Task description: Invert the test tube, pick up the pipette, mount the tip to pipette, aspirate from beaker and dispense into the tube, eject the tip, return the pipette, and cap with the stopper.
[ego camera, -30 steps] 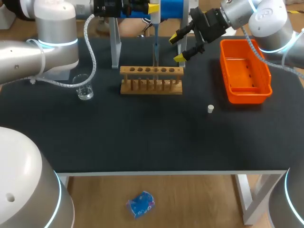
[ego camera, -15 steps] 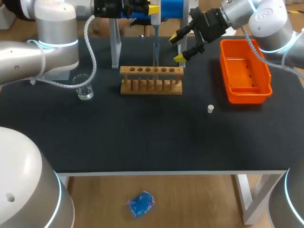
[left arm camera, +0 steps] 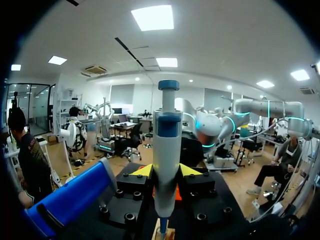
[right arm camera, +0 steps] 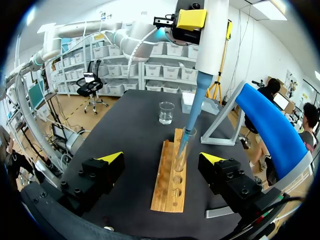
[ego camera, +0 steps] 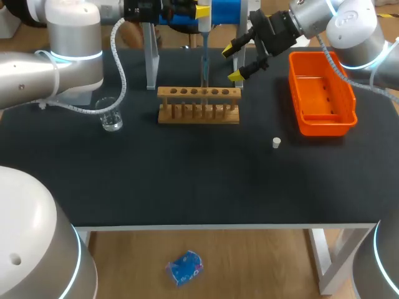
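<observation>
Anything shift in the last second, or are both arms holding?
Nothing visibly changed. The left gripper still holds the pipette with its tip in the test tube; the right gripper stays open near the rack; beaker, stopper and tray unmoved.

A laboratory bench set up for robots. A black table (ego camera: 187,180) carries a wooden test tube rack (ego camera: 198,104), a glass beaker (ego camera: 111,114) and an orange tray (ego camera: 321,93), with a blue and white pipette (left arm camera: 166,150) over the rack. A grey left arm (ego camera: 37,68) and right arm (ego camera: 349,31) come in from its sides.
</observation>
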